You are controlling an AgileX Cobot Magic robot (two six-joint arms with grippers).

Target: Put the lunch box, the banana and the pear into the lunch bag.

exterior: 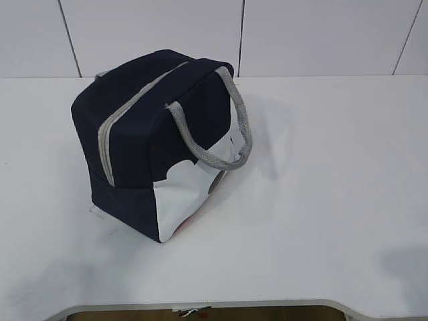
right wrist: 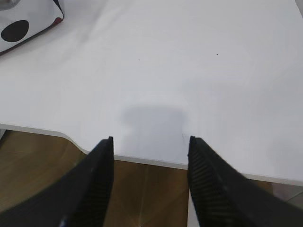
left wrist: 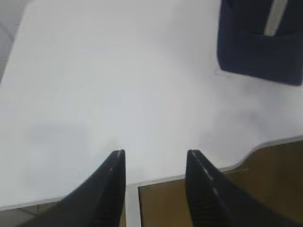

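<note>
Here, zipped lunch bag hiding any contents, left tool and right tool released, empty.

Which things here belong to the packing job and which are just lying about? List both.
Job:
- bag, zipped shut
- left gripper, open, empty
- right gripper, open, empty
Lunch box, banana and pear are not visible.

Lying about:
- nothing visible on the table
</note>
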